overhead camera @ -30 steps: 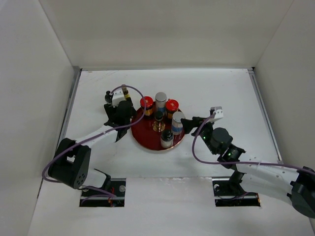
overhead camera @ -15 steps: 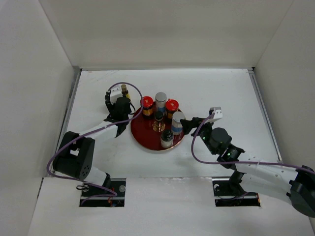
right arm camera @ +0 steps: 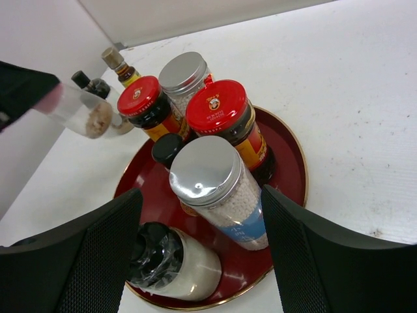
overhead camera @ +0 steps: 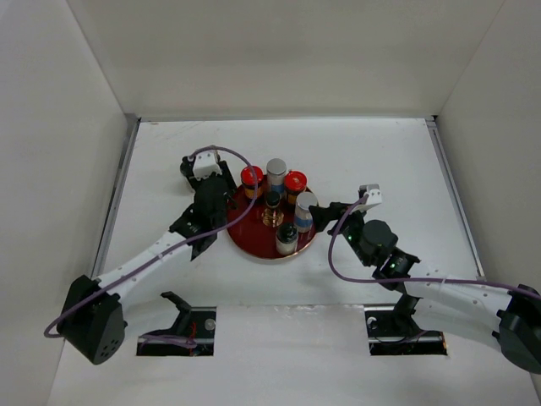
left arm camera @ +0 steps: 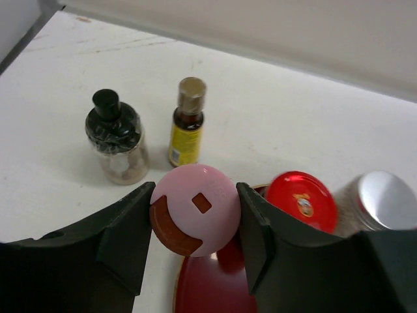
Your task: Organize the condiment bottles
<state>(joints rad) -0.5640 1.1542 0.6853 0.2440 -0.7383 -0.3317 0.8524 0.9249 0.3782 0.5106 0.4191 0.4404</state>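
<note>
Condiment bottles (overhead camera: 276, 172) mostly stand on the round dark-red tray (overhead camera: 254, 244) mid-table: red-capped dark jars (right arm camera: 218, 111), silver-capped shakers (right arm camera: 207, 173), and a black-capped bottle (right arm camera: 156, 244) at 6 o'clock. Left gripper (left arm camera: 194, 195) is clamped on the pink-capped clear bottle (left arm camera: 199, 222) over the tray's 10 o'clock rim. Slim yellow bottle (left arm camera: 186, 127) and black-capped glass jar (left arm camera: 115, 140) stand on the bare white tabletop (overhead camera: 380, 152) beyond. Right gripper (right arm camera: 201, 191) gapes wide at 3 o'clock, holding nothing. White walls (overhead camera: 279, 59) box it in.

We note a white table (overhead camera: 380, 152) boxed in by plain white walls (overhead camera: 279, 51) on three sides, a metal strip (overhead camera: 117, 194) along each side edge, evenly lit.
</note>
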